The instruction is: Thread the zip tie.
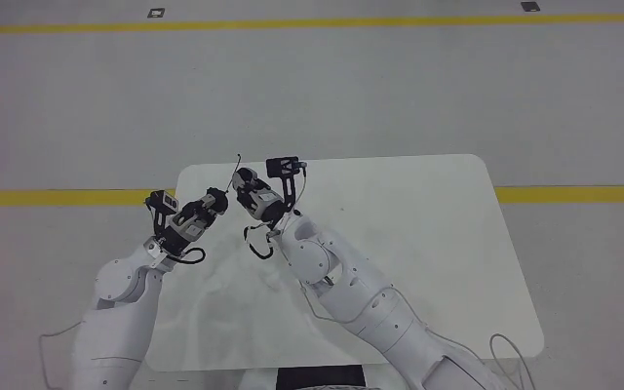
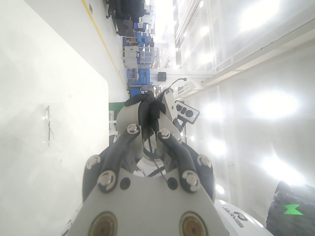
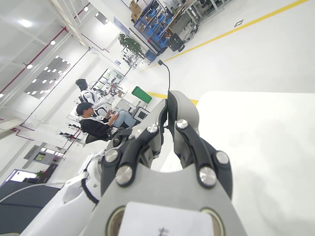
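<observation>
**A:** Zip tie is up in the air over the far left corner of the table, not lying on it. The right gripper is clamped tight on it, and the end with the head sticks out past the fingertips, bending a bit.

**B:** ok, and the left gripper?

**A:** Tip to tip with the right one, just beside it. Its fingers are pressed together. A thin black strand runs from between them back toward its palm, but honestly I can't tell if that's the tie.
</observation>
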`<state>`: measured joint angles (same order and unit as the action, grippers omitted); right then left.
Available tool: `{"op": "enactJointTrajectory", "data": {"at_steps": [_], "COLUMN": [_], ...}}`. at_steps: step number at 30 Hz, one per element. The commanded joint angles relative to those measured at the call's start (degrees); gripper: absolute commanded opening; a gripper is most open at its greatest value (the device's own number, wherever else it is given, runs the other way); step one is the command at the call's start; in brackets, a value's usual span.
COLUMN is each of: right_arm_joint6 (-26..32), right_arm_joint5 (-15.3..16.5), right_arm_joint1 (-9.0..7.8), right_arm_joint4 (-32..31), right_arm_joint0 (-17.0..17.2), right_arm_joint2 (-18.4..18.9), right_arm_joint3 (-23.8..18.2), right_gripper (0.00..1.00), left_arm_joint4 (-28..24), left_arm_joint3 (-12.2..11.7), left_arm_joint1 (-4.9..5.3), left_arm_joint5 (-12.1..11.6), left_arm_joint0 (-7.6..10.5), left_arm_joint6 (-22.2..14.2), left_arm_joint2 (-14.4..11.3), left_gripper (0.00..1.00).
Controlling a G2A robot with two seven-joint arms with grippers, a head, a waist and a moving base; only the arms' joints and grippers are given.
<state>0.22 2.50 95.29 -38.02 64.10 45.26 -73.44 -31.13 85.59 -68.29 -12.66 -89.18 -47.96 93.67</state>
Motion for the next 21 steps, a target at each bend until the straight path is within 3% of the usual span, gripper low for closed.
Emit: {"op": "enactJointTrajectory", "data": {"at_steps": [1, 21], "right_arm_joint6": [-0.1, -0.3], "right_arm_joint5": [-0.1, -0.1], "right_arm_joint1": [0.05, 0.41], "right_arm_joint4": [-0.3, -2.0], "right_arm_joint0": [0.1, 1.0], "right_arm_joint2": [0.0, 0.6], "right_arm_joint3": [0.0, -0.5], "right_gripper": [0.00, 0.00], "left_arm_joint4": [0.0, 0.0], "left_arm_joint3": [0.0, 0.0], "left_arm_joint1": [0.00, 0.00], "left_arm_joint5": [0.0, 0.0], "left_arm_joint0": [0.00, 0.00], "left_arm_joint6": [0.0, 0.0], "left_arm_joint2": [0.0, 0.0], "left_gripper": [0.00, 0.00]}}
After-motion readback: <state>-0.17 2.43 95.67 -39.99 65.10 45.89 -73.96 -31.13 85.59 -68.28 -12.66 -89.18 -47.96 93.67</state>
